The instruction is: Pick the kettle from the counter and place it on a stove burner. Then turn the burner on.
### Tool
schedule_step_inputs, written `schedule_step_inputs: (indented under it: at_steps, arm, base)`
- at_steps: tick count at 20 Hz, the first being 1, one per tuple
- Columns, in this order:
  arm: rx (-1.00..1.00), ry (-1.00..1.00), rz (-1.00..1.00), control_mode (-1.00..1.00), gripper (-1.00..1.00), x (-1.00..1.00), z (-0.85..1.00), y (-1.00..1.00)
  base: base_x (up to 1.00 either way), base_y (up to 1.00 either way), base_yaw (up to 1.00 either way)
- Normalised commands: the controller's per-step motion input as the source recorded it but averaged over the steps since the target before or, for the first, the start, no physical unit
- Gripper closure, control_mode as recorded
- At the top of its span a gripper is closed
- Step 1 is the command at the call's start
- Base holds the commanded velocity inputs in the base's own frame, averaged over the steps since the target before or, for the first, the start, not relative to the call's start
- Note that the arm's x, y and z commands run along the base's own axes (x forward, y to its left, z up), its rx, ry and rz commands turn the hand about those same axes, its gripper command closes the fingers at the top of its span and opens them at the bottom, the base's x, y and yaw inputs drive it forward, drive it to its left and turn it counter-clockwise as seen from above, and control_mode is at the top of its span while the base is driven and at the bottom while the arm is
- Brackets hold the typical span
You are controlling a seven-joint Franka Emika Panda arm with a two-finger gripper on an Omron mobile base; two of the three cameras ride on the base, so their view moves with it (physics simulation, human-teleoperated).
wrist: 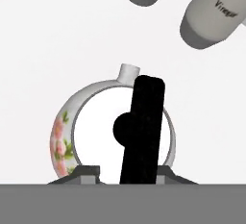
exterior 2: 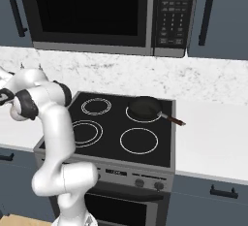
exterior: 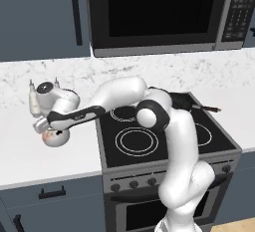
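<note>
The kettle stands on the white marbled counter, left of the stove. In the hand view I look straight down on the kettle: white lid, pink flower pattern, short spout, black arched handle over a black knob. My gripper hangs right over the kettle, open. In the hand view the gripper straddles the handle; the handle lies close to one tip, with a gap to the other. The largest burner ring on the black cooktop is bare, and it shows again as the burner ring.
Two slim white bottles stand just behind the kettle, near my hand; their bottoms show in the hand view. A black frying pan sits on the back right burner. Stove knobs line the front panel. A microwave hangs above.
</note>
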Motion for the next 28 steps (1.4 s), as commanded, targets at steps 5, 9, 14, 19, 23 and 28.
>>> schedule_step_inputs:
  at_steps: [5,9,14,19,23,28]
  arm:
    - [0.00,-0.06,0.00,-1.00,1.00,-0.06,0.00,-0.09]
    - [0.00,-0.18,0.00,-1.00,1.00,-0.53,0.04,-0.47]
    - [0.00,-0.40,0.00,-1.00,1.00,-0.97,0.37,-0.91]
    - [0.02,-0.25,-0.08,-1.00,1.00,-0.75,0.60,-1.00]
    - [0.14,0.05,-0.29,-1.00,1.00,-0.27,0.74,-1.00]
    - [0.20,0.34,-0.34,-1.00,1.00,0.00,0.63,-1.00]
  base:
    - [0.00,0.00,0.00]
    - [0.00,0.00,0.00]
    - [0.00,0.00,0.00]
    - [0.00,0.00,0.00]
    - [0.00,0.00,0.00]
    - [0.00,0.00,0.00]
